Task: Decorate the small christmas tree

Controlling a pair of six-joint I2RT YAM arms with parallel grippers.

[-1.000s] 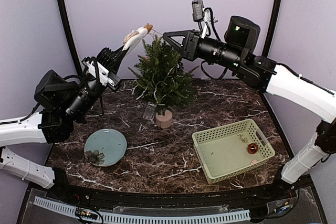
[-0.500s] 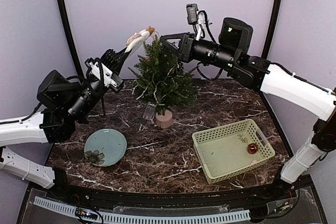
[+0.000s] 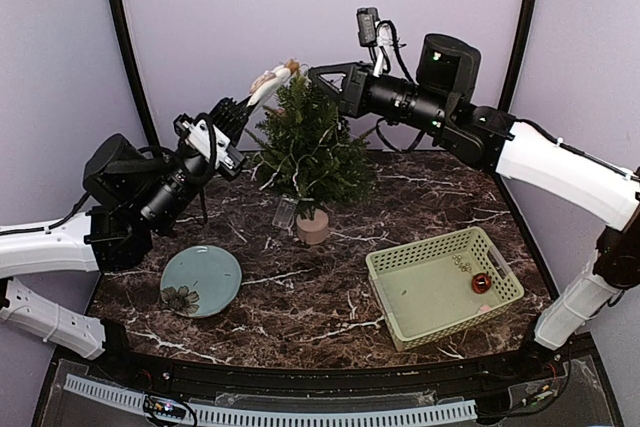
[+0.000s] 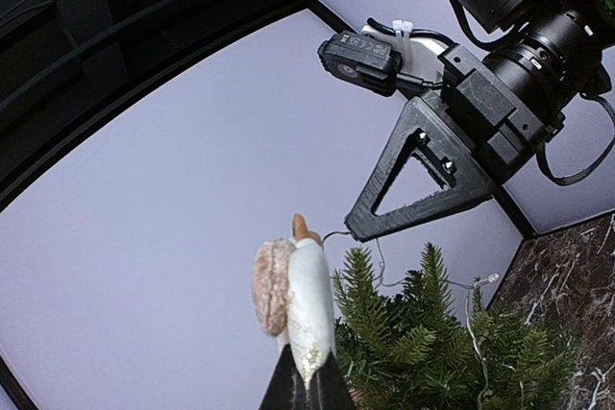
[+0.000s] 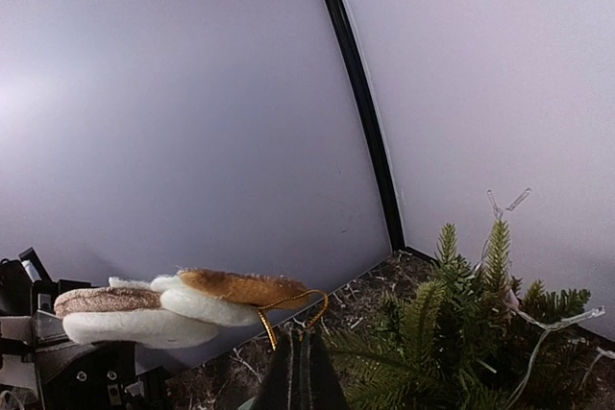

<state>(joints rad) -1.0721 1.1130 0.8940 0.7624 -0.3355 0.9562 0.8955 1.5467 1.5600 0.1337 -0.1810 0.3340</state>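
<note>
On the marble table [image 3: 330, 292] the small christmas tree [image 3: 308, 147] stands at the back, branches hiding its trunk, with a green basket [image 3: 425, 297] on the right, its small contents too tiny to name, and a teal plate [image 3: 201, 280] on the left. By the treetop the left gripper [image 3: 245, 105] clamps one end of a white plush ornament [image 3: 270, 77]. The right gripper [image 3: 313, 72] is closed tight at its gold loop [image 5: 324, 302] — whether the thread is caught, I cannot tell.
</note>
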